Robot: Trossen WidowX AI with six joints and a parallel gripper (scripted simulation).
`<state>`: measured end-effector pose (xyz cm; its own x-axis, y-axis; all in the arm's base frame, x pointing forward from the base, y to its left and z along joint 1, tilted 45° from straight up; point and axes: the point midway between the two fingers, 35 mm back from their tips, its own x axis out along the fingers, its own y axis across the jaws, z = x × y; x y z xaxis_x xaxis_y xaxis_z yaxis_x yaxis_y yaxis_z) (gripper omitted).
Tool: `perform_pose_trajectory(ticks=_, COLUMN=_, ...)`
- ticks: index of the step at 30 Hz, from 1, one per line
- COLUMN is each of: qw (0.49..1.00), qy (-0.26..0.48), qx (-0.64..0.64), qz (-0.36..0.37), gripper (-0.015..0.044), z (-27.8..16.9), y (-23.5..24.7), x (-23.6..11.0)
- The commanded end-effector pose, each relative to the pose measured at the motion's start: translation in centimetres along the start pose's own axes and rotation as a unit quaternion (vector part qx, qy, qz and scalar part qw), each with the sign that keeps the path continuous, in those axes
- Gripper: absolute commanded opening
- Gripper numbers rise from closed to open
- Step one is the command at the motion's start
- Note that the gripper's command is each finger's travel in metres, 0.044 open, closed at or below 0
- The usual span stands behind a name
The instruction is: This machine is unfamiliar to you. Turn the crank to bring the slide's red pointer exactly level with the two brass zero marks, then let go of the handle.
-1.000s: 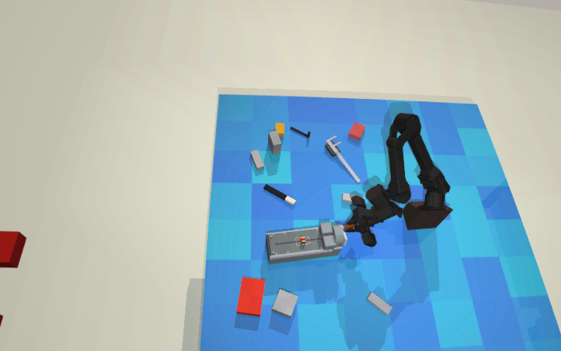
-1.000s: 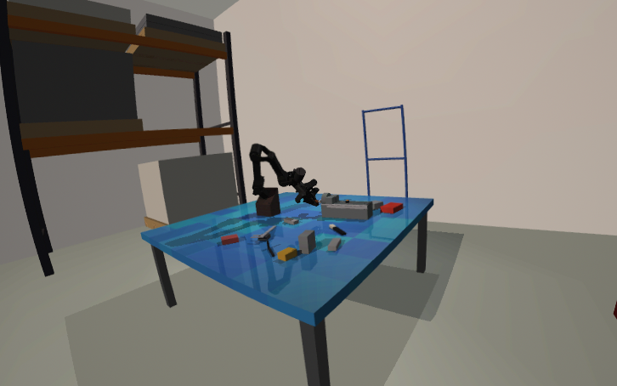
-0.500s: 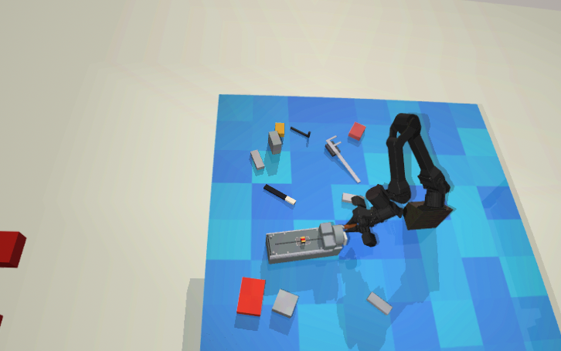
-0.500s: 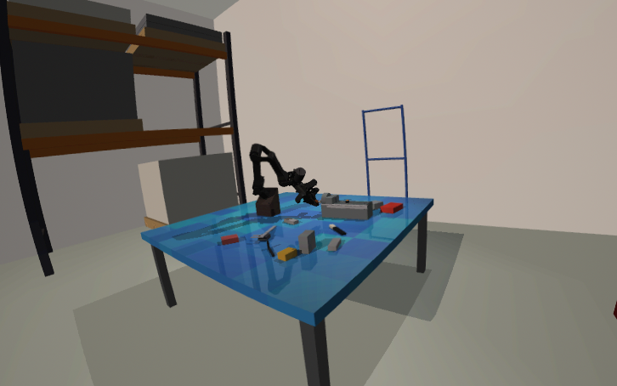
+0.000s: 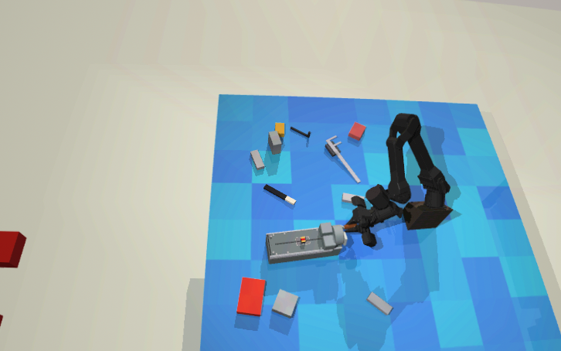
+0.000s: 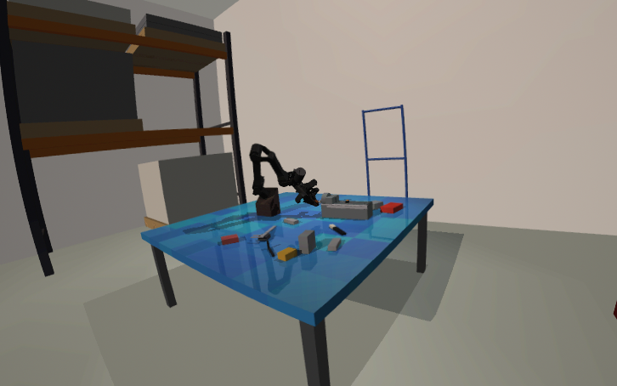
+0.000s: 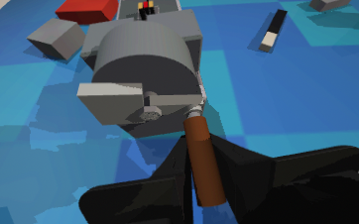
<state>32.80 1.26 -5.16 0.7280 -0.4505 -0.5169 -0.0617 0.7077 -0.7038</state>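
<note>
The grey machine (image 5: 287,253) (image 6: 347,211) lies on the blue table (image 5: 470,278). Its slide track runs left from a round crank housing (image 5: 331,235) (image 7: 142,59). The slide's red pointer (image 5: 303,239) (image 7: 145,6) sits between the two brass marks and looks about level with them; it is too small to judge exactly. A grey crank arm (image 7: 172,101) points to the back from the hub and carries the brown handle (image 7: 204,164) (image 5: 350,226). My gripper (image 7: 194,138) (image 5: 358,226) (image 6: 312,198) is shut on this handle from the arm's side.
A red block (image 5: 250,296) and a grey block (image 5: 285,302) lie in front of the machine, with a grey slab (image 5: 379,302) to the right. A black-and-white marker (image 5: 279,194), a caliper (image 5: 342,158), a red cube (image 5: 356,130) and small blocks (image 5: 274,141) lie behind.
</note>
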Motion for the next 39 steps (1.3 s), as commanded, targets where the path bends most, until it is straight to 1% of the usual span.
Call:
perform_pose_trajectory(ticks=1, qw=1.0, qy=0.001, qx=-0.001, qz=0.001, gripper=0.0, z=-0.1, y=0.0, x=0.1)
perform_pose_trajectory(ticks=12, qw=1.0, qy=0.0, qx=0.0, qz=0.0, gripper=0.0, z=0.0, y=0.0, x=0.0)
perform_pose_trajectory(ticks=29, qw=1.0, qy=0.0, qx=0.0, qz=0.0, gripper=0.044, z=0.0, y=0.0, x=0.0)
perform_pose_trajectory(ticks=39, qw=1.0, qy=0.001, qx=0.001, qz=0.002, gripper=0.044, z=2.1, y=0.2, x=-1.8)
